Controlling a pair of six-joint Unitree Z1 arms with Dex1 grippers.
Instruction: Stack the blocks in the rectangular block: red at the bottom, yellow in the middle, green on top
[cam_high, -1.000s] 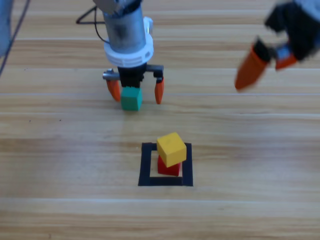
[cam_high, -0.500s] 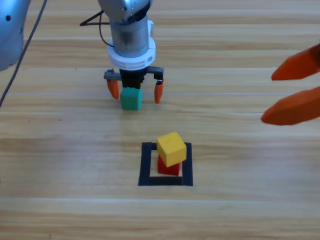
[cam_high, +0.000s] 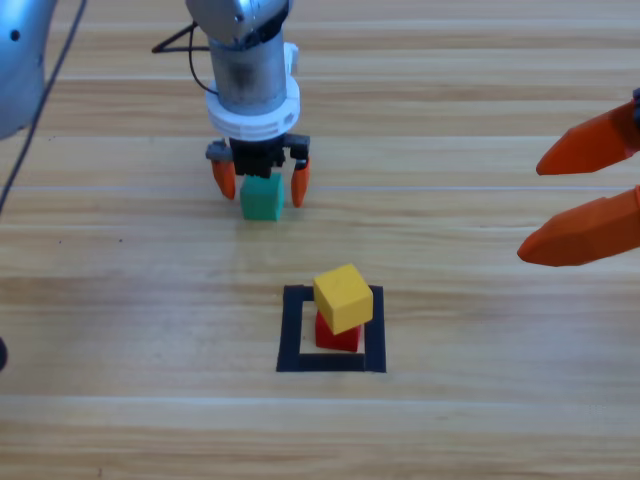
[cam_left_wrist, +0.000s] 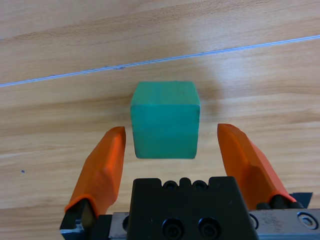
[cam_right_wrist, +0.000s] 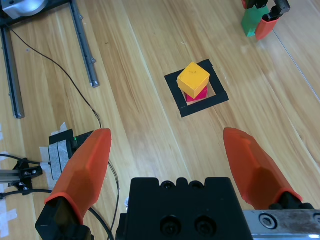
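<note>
Counter (cam_high: 120, 330): wood, carries all.
Arms: two. Left pincer (cam_high: 259, 179) down around green (cam_high: 262, 197), jaws part-open either side, gaps visible in left wrist view, no grip yet. Right pincer (cam_high: 582, 199) wide open, empty, parked at right edge.
Rectangular block (cam_high: 290, 330): one, below green, apart from it.
Blocks: three. Yellow (cam_high: 343, 297) sits on red (cam_high: 338, 337), inside outline: two tiers done.
Left: grasp green, place on top.
</note>
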